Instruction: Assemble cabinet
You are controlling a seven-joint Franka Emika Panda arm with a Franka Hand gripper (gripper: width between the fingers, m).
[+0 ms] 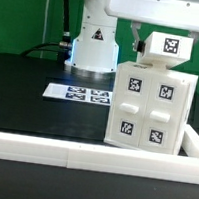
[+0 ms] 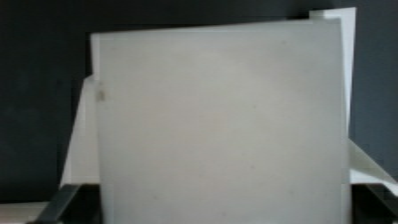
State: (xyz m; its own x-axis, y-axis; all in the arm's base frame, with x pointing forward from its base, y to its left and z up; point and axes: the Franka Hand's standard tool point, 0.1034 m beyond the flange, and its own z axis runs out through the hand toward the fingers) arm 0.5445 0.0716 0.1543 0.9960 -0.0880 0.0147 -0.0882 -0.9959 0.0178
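Cabinet (image 1: 147, 108) stands upright at the table's (image 1: 29, 84) front edge, exterior view's right; judged light, stiff, slick, best taken across its top; fingers (image 2: 64, 200) spread wide astride a white panel (image 2: 214, 120), hold unconfirmed.

So the cabinet (image 1: 147, 108) sits on the table (image 1: 28, 89) toward the exterior view's right, smaller block (image 1: 162, 48) on top, marker board (image 1: 76, 92) off to its left, rail (image 1: 80, 156) in front.

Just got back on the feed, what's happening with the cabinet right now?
The arm's gripper is down at a small tagged white part sitting tilted on top of the cabinet, near the exterior view's right. The wrist view shows a white panel between the fingers; whether they grip it is unclear.
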